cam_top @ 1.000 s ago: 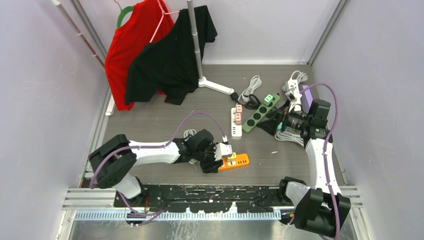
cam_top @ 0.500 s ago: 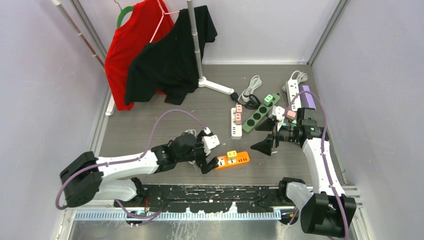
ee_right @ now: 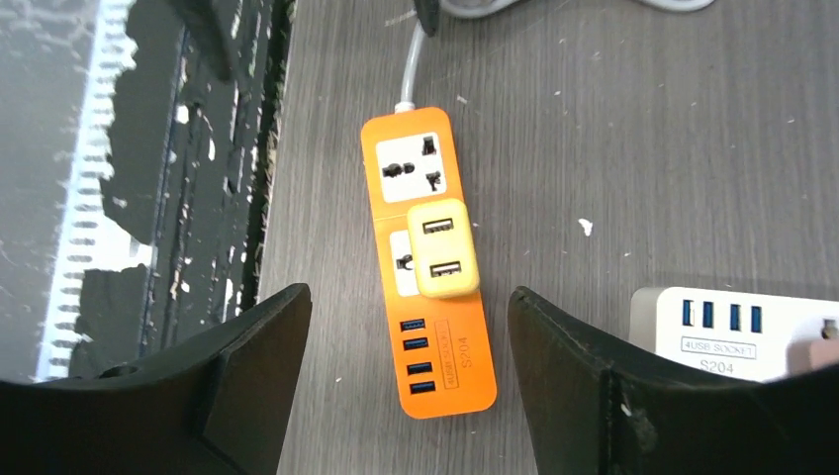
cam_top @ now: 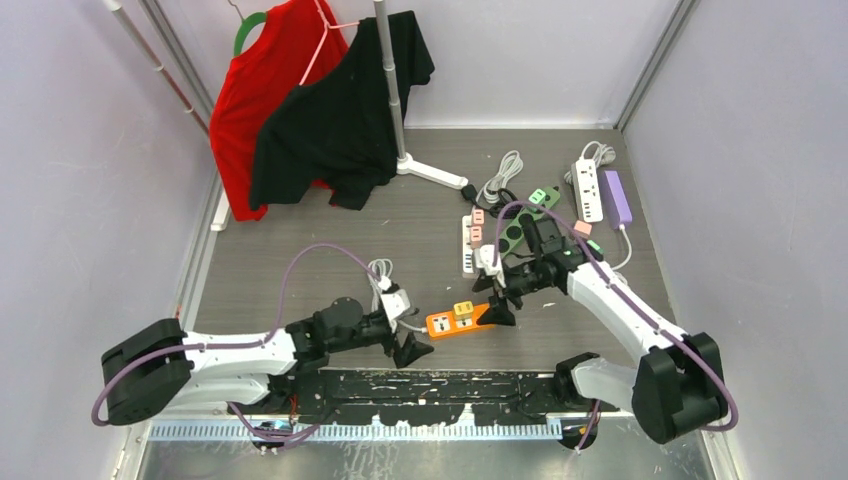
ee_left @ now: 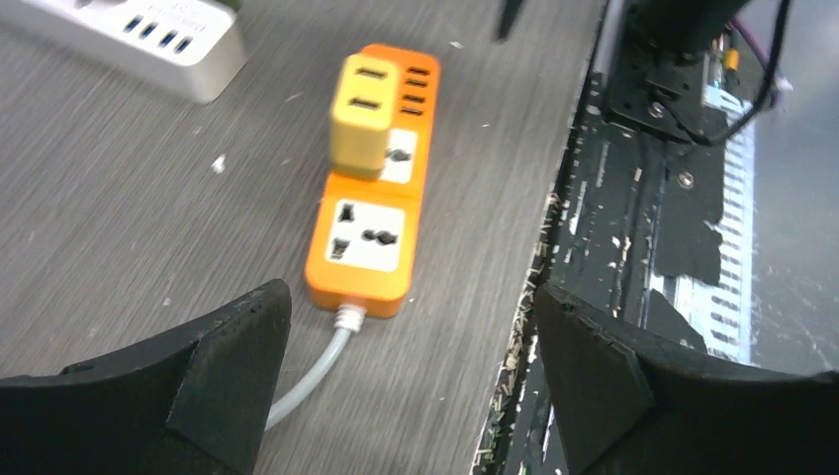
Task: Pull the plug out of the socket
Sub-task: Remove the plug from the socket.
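Low near the front edge of the bench [cam_top: 300, 240], the left end effector [cam_top: 410, 350] hangs open with nothing between its fingers [ee_left: 228, 366]. It points at the cable end of the orange power strip [cam_top: 459, 320], which lies flat on the bench just past its tips. The left wrist view shows that end of the strip [ee_left: 371, 233] lined up with the gap between the fingers. The yellow plug [ee_left: 361, 129] stands farther along, seated in the second socket beyond an empty one. In the top view the plug [cam_top: 463, 308] sits near the middle of the strip, apart from both end effectors. The right end effector [cam_top: 497, 300] is at the strip's other end, open and gripping nothing. In its wrist view the plug [ee_right: 443, 247] and strip [ee_right: 425, 287] show in the gap between the spread fingers [ee_right: 584, 386], with no contact visible. Behind lie a white power strip [cam_top: 470, 250] and a green power strip [cam_top: 520, 230]. At the back, a red shirt [cam_top: 265, 90] and a black shirt [cam_top: 345, 110] hang on a rack.
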Controlling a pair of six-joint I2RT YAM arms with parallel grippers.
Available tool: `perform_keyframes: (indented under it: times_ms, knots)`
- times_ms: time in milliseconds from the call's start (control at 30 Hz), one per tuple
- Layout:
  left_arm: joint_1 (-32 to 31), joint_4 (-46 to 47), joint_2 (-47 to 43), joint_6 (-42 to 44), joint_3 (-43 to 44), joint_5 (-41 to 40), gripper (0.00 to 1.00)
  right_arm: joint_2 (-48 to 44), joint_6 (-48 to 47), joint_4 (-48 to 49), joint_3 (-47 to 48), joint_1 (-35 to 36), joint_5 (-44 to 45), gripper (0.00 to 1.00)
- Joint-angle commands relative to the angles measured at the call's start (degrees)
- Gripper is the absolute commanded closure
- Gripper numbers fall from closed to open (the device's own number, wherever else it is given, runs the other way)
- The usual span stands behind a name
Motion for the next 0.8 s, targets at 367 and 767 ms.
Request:
perform_keyframes:
  times_ms: [367, 767]
  knots:
    - [-6.52, 7.36, 15.22, 20.96, 5.65, -8.72, 0.08, 4.94, 7.73, 15.68, -2.45, 13.33, 15.19, 0.32]
    - [-4.74, 14.2, 25.73, 20.92, 8.73, -5.24, 0.2, 5.42, 6.21, 15.28, -2.97, 15.88, 13.8, 0.53]
